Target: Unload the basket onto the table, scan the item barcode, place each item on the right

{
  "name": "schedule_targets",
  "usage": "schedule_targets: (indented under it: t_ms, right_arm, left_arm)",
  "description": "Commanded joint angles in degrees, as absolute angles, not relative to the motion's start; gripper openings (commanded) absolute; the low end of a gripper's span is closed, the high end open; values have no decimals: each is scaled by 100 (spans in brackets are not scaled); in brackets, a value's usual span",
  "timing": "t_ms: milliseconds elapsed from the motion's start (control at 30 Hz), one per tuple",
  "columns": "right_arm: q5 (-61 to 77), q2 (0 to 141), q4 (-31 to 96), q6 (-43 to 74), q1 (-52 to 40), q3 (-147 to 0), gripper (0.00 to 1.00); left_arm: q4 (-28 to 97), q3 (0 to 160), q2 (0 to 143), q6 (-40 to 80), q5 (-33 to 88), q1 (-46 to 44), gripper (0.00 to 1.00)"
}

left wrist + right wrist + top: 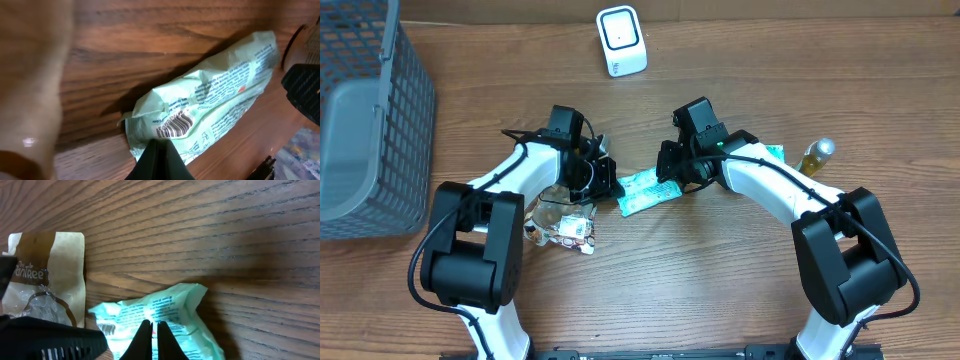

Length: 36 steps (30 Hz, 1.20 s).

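Wooden bench (pixel 720 290) carries everything. One grey mesh basket (pixel 410 110) stands at its left edge. Two arms meet in the middle over one mint-green packet (pixel 645 190), which is held just above the bench between them. The left tool (pixel 159 155) is closed narrow, pinching one end of the packet just beside its one barcode (pixel 175 126), and the right tool (pixel 152 335) is closed narrow on the other end. One white scanner (pixel 621 40) stands at the far edge. One brown-and-clear pouch (pixel 565 222) lies near the left arm. One small bottle (pixel 817 156) lies at the right.
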<state>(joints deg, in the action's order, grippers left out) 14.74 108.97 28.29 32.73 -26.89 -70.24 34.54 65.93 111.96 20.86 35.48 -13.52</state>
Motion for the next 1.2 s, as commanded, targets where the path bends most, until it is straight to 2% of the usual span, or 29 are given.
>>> schedule_targets:
  t_ms: [0, 300, 667, 1167]
  right_arm:
    - [1411, 10737, 2812, 3227, -2694, -7035, 4]
    - [1232, 10737, 2703, 3229, -2694, -6851, 4]
    - [1050, 10744, 2547, 3227, -2694, -6840, 4]
    - [998, 10748, 2517, 3227, -2694, -6694, 4]
  left_arm:
    - [3420, 6541, 11277, 2147, 3562, -1520, 4]
    - [4309, 7271, 11161, 2058, 3804, -1275, 4]
    - [4171, 7260, 11463, 2067, 3660, -1916, 4]
    - [4064, 7247, 12451, 2082, 3109, -1990, 4]
